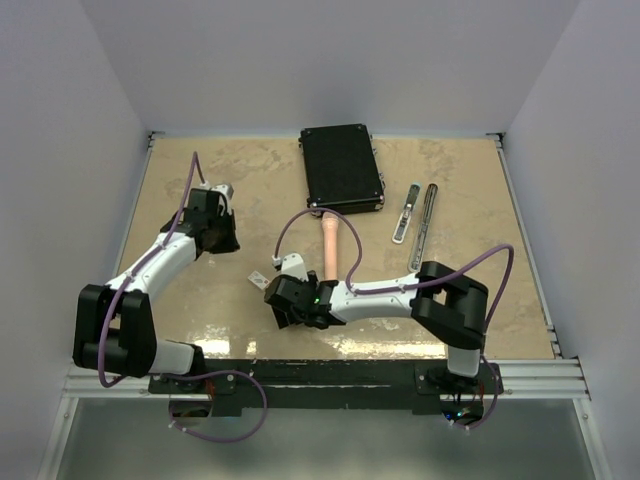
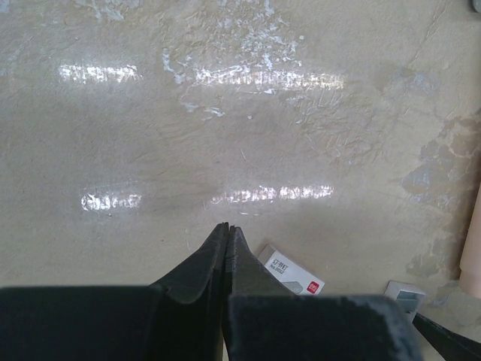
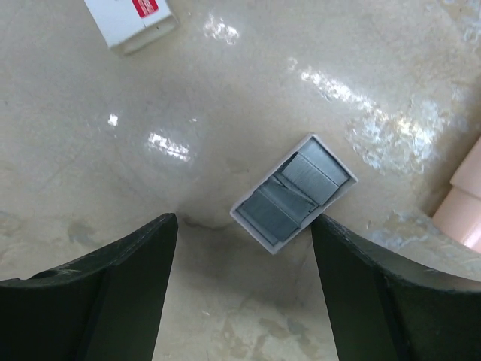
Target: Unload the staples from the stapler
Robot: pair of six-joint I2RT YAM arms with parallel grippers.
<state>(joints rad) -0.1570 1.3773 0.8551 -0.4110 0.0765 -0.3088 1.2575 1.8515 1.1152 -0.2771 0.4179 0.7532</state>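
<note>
Several short grey strips of staples [image 3: 297, 192] lie in a small open white tray [image 3: 259, 226] on the table, just ahead of my right gripper [image 3: 242, 219]. Its jaws stand open with nothing between them, low over the table near the front [image 1: 285, 298]. The tray [image 1: 292, 263] sits left of the pink cylinder. Two slim metal stapler parts [image 1: 406, 212] lie further right. My left gripper [image 2: 227, 226] is shut and holds nothing, hovering at the left [image 1: 225, 235].
A white staple box with a red mark [image 2: 293, 274] lies flat close to the tray, also seen in the right wrist view as the box [image 3: 131, 21]. A black case [image 1: 342, 168] lies at the back of the table. The pink body [image 3: 466, 203] borders the right gripper's right side.
</note>
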